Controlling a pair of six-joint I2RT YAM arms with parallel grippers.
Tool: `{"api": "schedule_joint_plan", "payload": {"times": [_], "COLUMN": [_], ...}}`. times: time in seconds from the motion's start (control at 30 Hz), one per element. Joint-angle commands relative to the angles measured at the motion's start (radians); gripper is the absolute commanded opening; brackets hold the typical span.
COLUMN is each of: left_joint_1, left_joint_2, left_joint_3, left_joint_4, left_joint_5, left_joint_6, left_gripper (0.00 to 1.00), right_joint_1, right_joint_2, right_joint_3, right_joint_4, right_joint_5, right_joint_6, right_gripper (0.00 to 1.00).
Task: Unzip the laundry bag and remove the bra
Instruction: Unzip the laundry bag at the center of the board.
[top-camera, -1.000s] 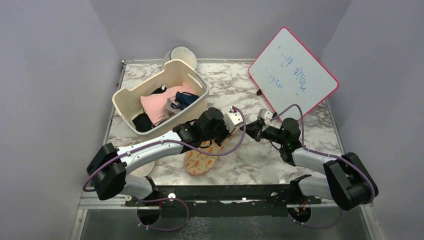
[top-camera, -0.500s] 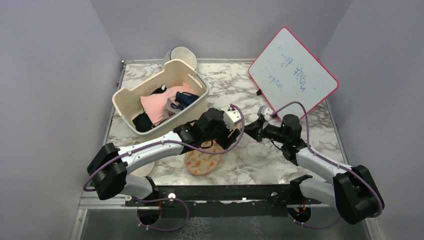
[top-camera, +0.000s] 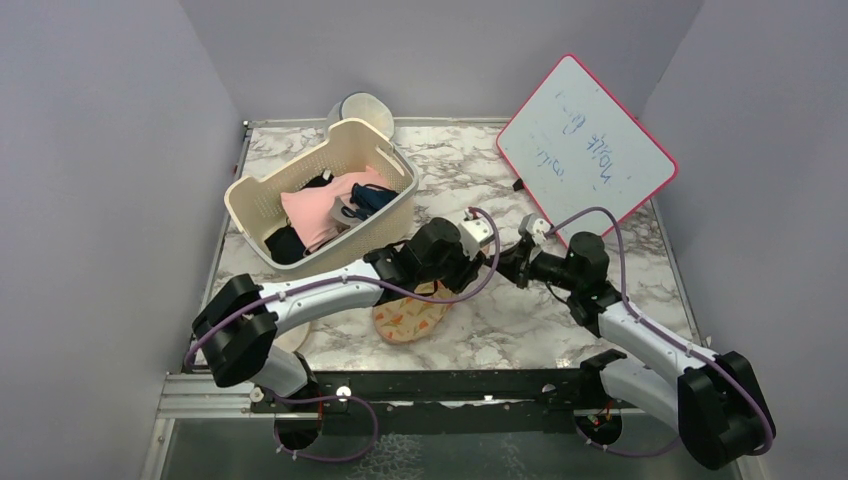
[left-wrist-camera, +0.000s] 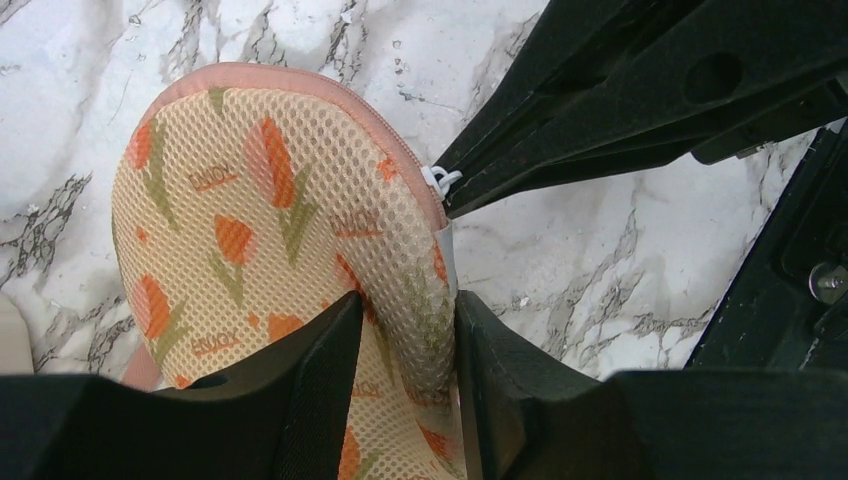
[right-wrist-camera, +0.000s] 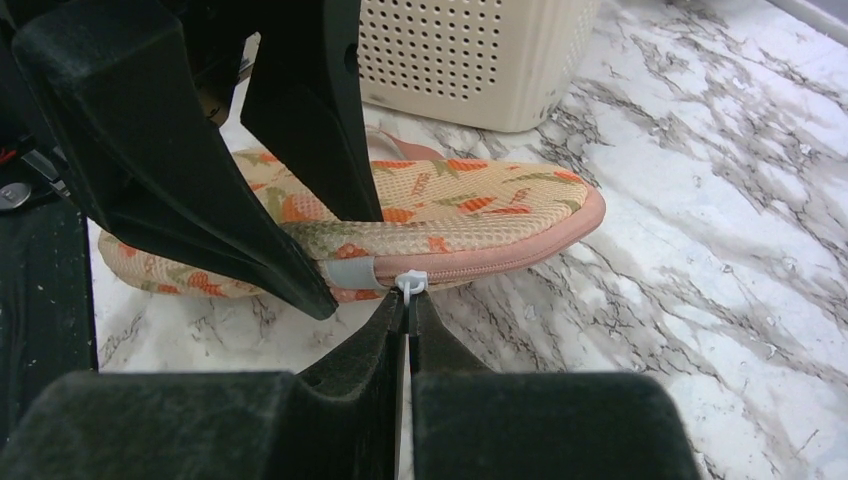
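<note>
The right claw (right-wrist-camera: 408, 306) is pinched narrow on the small white zipper pull (right-wrist-camera: 410, 283) at the pink-edged seam of the laundry bag (right-wrist-camera: 450, 215). That grip is thin: only the tips hold the tab, so a pull angled off the seam line could let it slip out or jam the slider in the mesh. Just beside it, the left claw (left-wrist-camera: 405, 312) is closing on a fold of the printed fabric. If its hold ends up shallow, the whole pouch may drag across the bench (right-wrist-camera: 720, 230) instead of the zip opening. The two claws sit very close, so their fingers could knock together. The bra is presumably inside the bag, though no view shows it. The basket (right-wrist-camera: 470, 50) stands near behind, where a wide swing could strike it.
</note>
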Motion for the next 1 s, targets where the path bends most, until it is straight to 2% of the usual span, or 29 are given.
{"api": "schedule_joint_plan", "payload": {"times": [0.0, 0.13, 0.37, 0.67, 0.97], "left_joint_1": [-0.006, -0.007, -0.017, -0.039, -0.053], "left_joint_2": [0.02, 0.031, -0.021, -0.088, -0.093], "left_joint_3": [0.049, 0.065, 0.04, -0.001, -0.036], "left_joint_4": [0.033, 0.017, -0.014, -0.05, -0.042], "left_joint_5": [-0.003, 0.001, 0.058, 0.089, 0.068], "left_joint_6": [0.006, 0.036, 0.145, 0.2, 0.167], "left_gripper": [0.32, 0.12, 0.0, 0.0, 0.0], "right_joint_1": [0.005, 0.006, 0.003, -0.028, -0.078], "right_joint_2": [-0.013, -0.027, -0.011, 0.071, 0.17], "right_joint_3": [-0.003, 0.016, 0.094, 0.176, 0.201], "right_joint_4": [-0.043, -0.09, -0.214, -0.292, -0.191], "right_joint_5": [0.01, 0.069, 0.194, 0.244, 0.22], "right_joint_6": [-0.015, -0.019, -0.006, -0.023, -0.007], "right_gripper": [0.01, 0.01, 0.01, 0.01, 0.01]}}
